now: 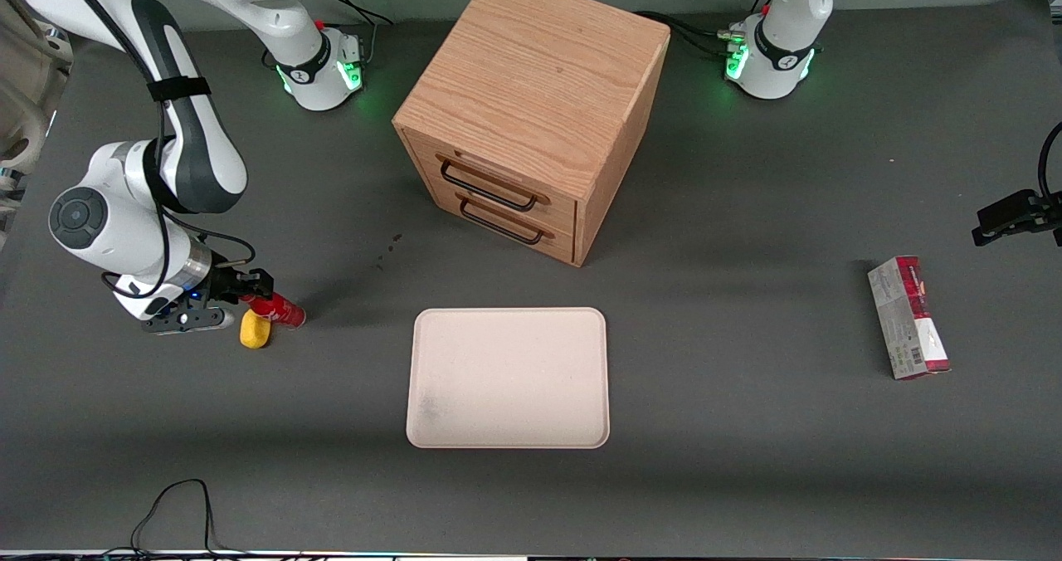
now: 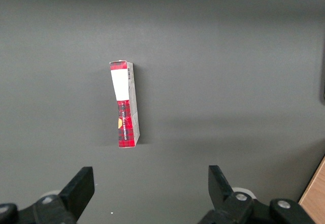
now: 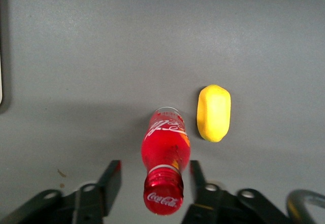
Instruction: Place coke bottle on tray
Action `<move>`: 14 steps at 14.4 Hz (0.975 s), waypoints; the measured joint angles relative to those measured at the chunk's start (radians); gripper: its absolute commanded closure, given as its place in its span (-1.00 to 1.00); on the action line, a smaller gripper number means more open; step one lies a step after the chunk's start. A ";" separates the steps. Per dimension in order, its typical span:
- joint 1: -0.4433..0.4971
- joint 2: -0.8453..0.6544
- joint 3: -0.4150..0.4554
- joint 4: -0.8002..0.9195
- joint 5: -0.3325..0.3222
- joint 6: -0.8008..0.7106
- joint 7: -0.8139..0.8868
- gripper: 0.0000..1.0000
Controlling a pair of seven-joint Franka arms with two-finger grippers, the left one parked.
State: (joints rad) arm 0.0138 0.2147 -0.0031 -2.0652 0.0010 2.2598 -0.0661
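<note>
I had the gripper raised at the working arm's end of the table, fingers spread wide open and straddling the cap end of the coke bottle, nothing gripped yet. The bottle stood upright on the table, cap toward the wrist, so a finger on either side of the neck made sense for a sideways pinch. There was a gap on both sides in the wrist view, so I judged no contact, though the front view was too crowded there to confirm. The yellow lump sat just beside the bottle, close to one finger, so that finger had to come down in the gap between the two to avoid nudging it. From the front, the bottle was near the yellow lump, a little farther from the camera than it. The tray sat flat in front of the wooden drawer cabinet, nearer the camera, well apart from the bottle and bare. The red-and-grey carton lay toward the parked arm's end, irrelevant. I read this as pre-grasp: close, lift, carry over the low rim.
</note>
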 measured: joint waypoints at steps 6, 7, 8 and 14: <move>-0.001 0.003 -0.001 0.023 0.000 -0.028 -0.001 1.00; -0.001 0.004 -0.001 0.050 0.000 -0.065 -0.005 1.00; -0.002 0.004 -0.002 0.088 0.000 -0.115 -0.013 1.00; -0.007 -0.001 -0.005 0.433 -0.002 -0.518 -0.031 1.00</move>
State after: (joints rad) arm 0.0072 0.2136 -0.0079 -1.6321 -0.0008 1.7416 -0.0972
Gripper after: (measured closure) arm 0.687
